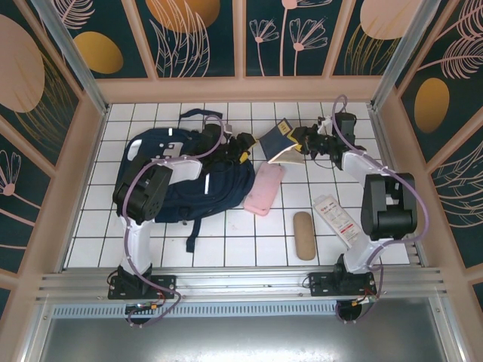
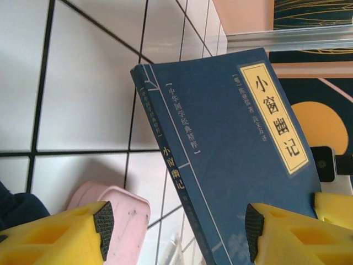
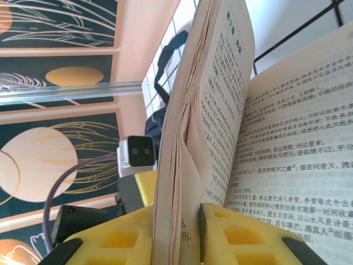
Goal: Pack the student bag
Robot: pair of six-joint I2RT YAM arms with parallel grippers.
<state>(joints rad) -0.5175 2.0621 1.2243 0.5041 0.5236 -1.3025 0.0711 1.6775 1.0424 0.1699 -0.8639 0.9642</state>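
The student bag [image 1: 223, 185], navy with white stripes, lies flat on the white tiled table [image 1: 241, 226]. It is behind and under the left arm, so it sits on the wrist side of the left claw [image 2: 179, 232] and well across from the right claw [image 3: 176, 234].

Between the two claws a blue paperback [image 2: 231, 154] hangs open, its cover facing the left claw and its pages facing the right. A yellow label on the cover reads 小窗幽记. A smaller vertical line beside it reads 中华国学经典精粹, and the spine repeats the title. The inside pages carry dense Chinese text, too fine to quote.

The right claw is clenched on a sheaf of those pages, one yellow finger pressed against each side. The left claw stands released. Its yellow fingers are spread wide just short of the cover, and one of them overlaps the cover's lower corner.

A pink case [image 1: 264, 188] lies just below the left claw. A white packet [image 1: 336, 217] with red print, unreadable, and a brown oval case [image 1: 303, 235] lie nearer the right arm's base.
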